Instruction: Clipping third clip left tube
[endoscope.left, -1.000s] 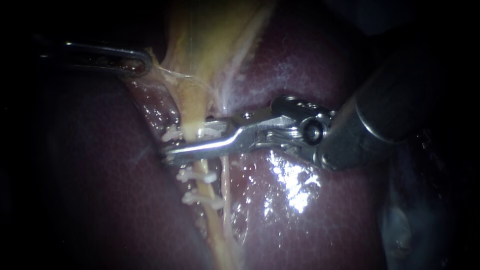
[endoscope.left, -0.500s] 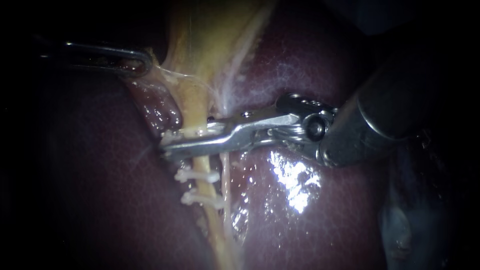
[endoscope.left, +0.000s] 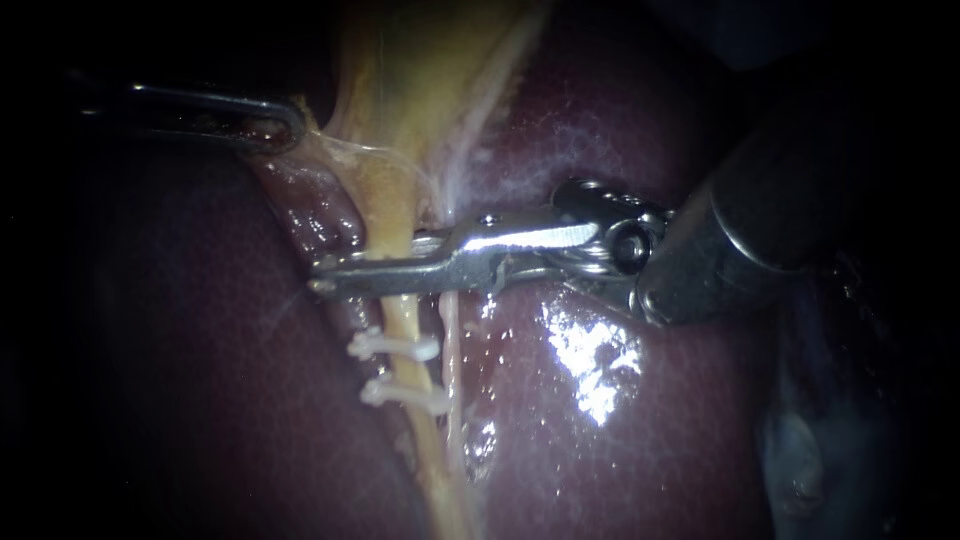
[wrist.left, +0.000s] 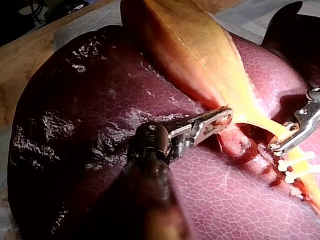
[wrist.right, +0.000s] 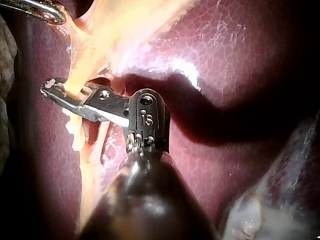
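The yellow left tube (endoscope.left: 397, 315) runs down from the gallbladder (endoscope.left: 420, 60) over the liver (endoscope.left: 600, 450). Two white clips (endoscope.left: 395, 347) (endoscope.left: 403, 397) sit across it, one below the other. My right instrument (endoscope.left: 320, 285) comes in from the right and lies across the tube just above the upper clip, its jaws shut on the tube. No clip shows between them. In the right wrist view my right instrument (wrist.right: 50, 86) pinches the same yellow strand. My left instrument (endoscope.left: 290, 120) is at the upper left, jaws shut on tissue at the gallbladder's neck (wrist.left: 235, 117).
A thinner pale tube (endoscope.left: 450, 340) runs just right of the left tube, under the right instrument's jaws. Wet, shiny liver surface (endoscope.left: 590, 370) lies below the right instrument's shaft (endoscope.left: 760, 230). A wooden bench edge (wrist.left: 30, 65) shows beyond the liver in the left wrist view.
My right instrument's jaws, open around the left tube with a white clip showing between them, have closed flat on the tube and sit a little higher. The left instrument has not moved.
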